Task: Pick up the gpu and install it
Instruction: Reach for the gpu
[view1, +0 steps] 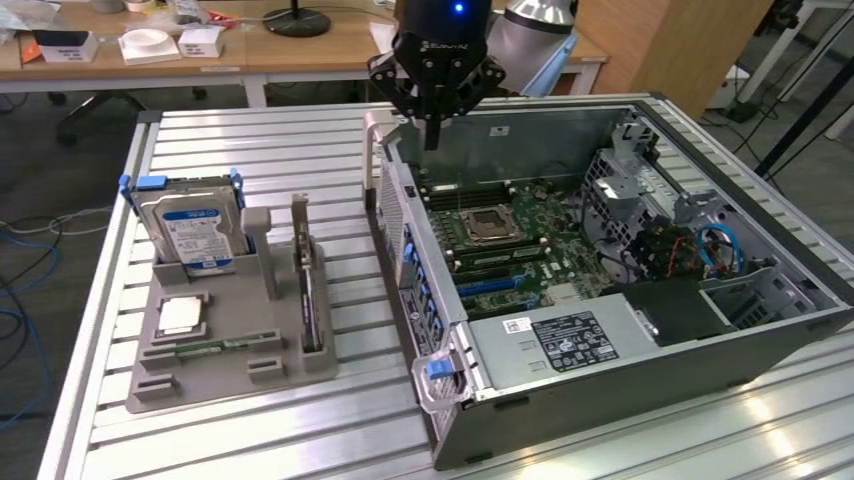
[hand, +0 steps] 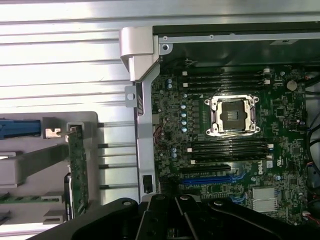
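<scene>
Gripper over the open computer case, pincer pressed together on nothing; the gpu stands in the grey holder.

The gpu stands upright on its edge in a slot of the holder, on the exterior view's left, just beside the case's side wall, with a strip of bare slatted table between. The space above the card is open, and the hard drive stands apart at the holder's far end. Raised walls ring the motherboard. The arm is cut off above the wrist, and the gpu's faces are hard to read edge-on. The gripper points straight down above the case's far-left corner, well apart from the gpu.
</scene>
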